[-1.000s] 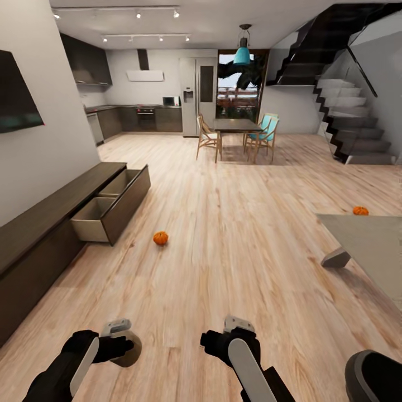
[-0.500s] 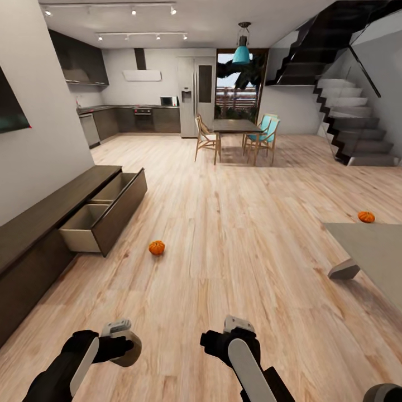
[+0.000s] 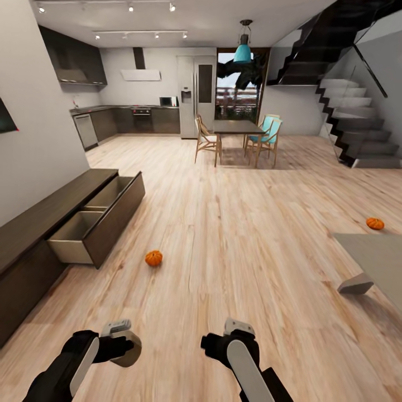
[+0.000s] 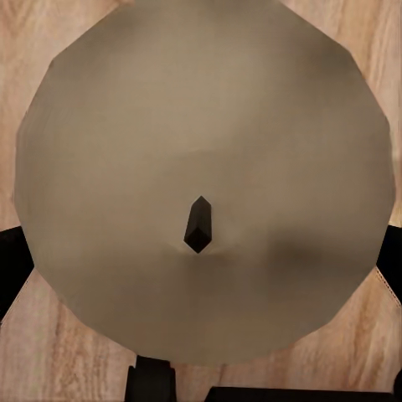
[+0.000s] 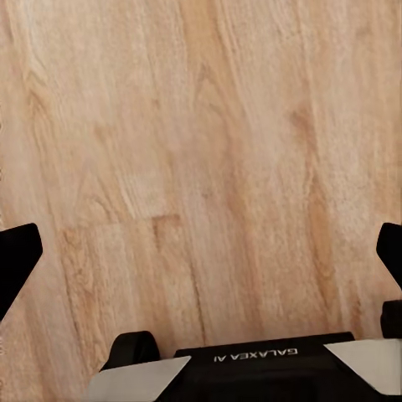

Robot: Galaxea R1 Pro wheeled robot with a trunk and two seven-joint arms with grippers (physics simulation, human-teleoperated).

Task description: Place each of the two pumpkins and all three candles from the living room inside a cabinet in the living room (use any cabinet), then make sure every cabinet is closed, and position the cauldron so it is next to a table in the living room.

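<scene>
1. Left gripper: your jaws are pinching a candle, wick end toward the wrist camera, carried low in front of the trunk, presumably for stowing.
2. Right gripper: jaws spread wide with only floorboards between the fingertips; a free hand for the next pickup.
3. Nearer pumpkin: on the bare floor, near the open drawer front and apart from it.
4. Cabinet: long low unit against your left wall, one wide drawer pulled out, split into two compartments, pale interiors showing no contents from here; left open, I judge, to receive what you carry.
5. Coffee table: corner and one block leg at your right.
6. Second pumpkin: on the floor just beyond that corner.
7. Dining table: with chairs, far end, not part of the job.
</scene>
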